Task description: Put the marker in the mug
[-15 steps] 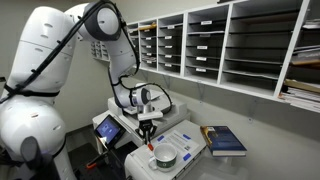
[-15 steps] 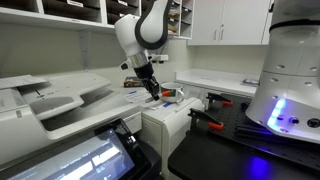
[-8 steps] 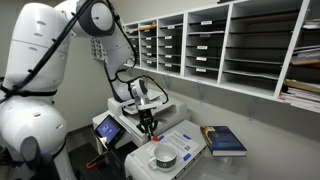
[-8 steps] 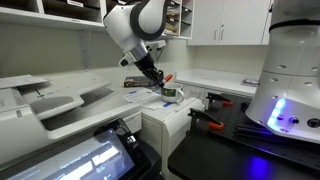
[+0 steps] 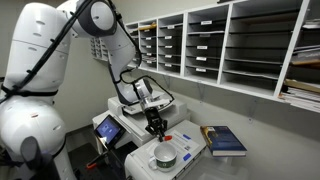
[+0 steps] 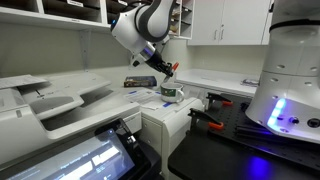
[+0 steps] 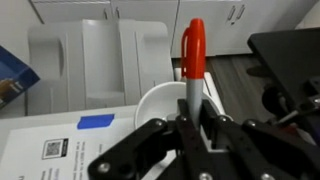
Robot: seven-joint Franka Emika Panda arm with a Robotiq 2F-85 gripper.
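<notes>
My gripper (image 5: 157,128) is shut on the marker (image 7: 192,55), a thin stick with a grey body and a red cap that sticks out past the fingers. In both exterior views the gripper hangs in the air, tilted, a little above and beside the mug (image 5: 164,157). The marker's red end shows by the fingers (image 6: 175,70). The mug is squat, white inside with a greenish-grey wall, and stands on a white printer top. In the wrist view its white rim (image 7: 152,100) lies just behind the marker. It also shows in an exterior view (image 6: 170,92).
The blue book (image 5: 225,140) lies on the counter beside the printer (image 5: 185,145); its corner shows in the wrist view (image 7: 12,76). Wall shelves of paper trays (image 5: 200,45) stand behind. A tablet screen (image 5: 107,128) sits near the arm's base.
The gripper has risen from the printer top with the marker in it and swung toward the mug, tilting as it went.
</notes>
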